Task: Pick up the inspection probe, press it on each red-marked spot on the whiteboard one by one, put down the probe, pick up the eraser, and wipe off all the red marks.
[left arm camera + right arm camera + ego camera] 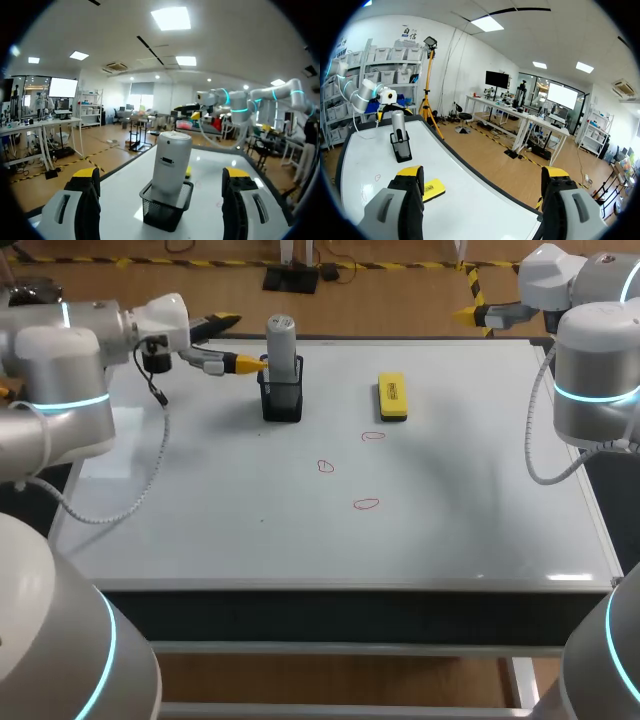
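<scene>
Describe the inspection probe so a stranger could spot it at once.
Start from the big whiteboard in front of the robot. Toward its far edge, left of the yellow eraser in the head view, stands a black mesh holder. The probe is the grey cylinder upright in it, the only tall thing on the board.

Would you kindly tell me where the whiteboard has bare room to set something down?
The whiteboard is bare between the red marks and its front edge, and between the eraser and the right edge. Crowded: around the probe in its holder, left gripper still short of it.
</scene>
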Available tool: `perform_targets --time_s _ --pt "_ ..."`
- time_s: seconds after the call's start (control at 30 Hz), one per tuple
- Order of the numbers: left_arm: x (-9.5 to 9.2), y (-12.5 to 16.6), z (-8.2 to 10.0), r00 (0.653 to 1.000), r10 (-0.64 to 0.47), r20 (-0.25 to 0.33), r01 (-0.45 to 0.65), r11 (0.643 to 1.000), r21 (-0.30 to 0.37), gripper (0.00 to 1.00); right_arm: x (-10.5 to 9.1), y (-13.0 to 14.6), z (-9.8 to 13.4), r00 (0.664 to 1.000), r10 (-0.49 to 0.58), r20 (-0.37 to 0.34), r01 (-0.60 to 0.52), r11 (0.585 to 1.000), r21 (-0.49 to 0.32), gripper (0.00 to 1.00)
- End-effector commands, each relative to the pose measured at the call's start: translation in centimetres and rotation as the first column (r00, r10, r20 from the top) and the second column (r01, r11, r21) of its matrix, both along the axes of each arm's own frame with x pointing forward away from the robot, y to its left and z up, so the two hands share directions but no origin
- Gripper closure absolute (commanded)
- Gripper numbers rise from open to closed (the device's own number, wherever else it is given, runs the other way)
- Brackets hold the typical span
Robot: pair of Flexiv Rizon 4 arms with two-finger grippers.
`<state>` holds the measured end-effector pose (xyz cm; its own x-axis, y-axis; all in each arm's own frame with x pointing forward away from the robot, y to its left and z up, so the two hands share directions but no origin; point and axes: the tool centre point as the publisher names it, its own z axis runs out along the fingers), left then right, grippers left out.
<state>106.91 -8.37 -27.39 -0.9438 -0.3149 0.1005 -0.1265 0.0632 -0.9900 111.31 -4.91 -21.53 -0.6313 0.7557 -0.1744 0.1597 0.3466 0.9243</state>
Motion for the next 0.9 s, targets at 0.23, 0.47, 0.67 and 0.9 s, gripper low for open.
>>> perform_targets --time_s 0.23,0.47,0.67,0.9 --pt "1.6 -2.1 -2.1 0.998 -0.042 0.043 0.046 0.995 -0.087 0.0 0.0 0.0 0.0 1.0 0.001 0.001 -0.001 1.0 0.001 0.0" --pt "2.7 -3.1 -2.5 0.992 -0.109 0.062 0.115 0.989 -0.098 0.0 0.0 0.0 0.0 1.0 0.001 0.001 -0.001 1.0 0.001 0.0" --pt "3.0 -3.8 -2.7 0.987 -0.149 0.063 0.155 0.983 -0.101 0.0 0.0 0.0 0.0 1.0 0.001 0.001 -0.001 1.0 0.001 0.0" --pt "3.5 -4.6 -2.0 0.986 -0.152 0.063 0.158 0.982 -0.103 0.0 0.0 0.0 0.0 1.0 0.001 0.001 -0.001 1.0 0.001 0.0"
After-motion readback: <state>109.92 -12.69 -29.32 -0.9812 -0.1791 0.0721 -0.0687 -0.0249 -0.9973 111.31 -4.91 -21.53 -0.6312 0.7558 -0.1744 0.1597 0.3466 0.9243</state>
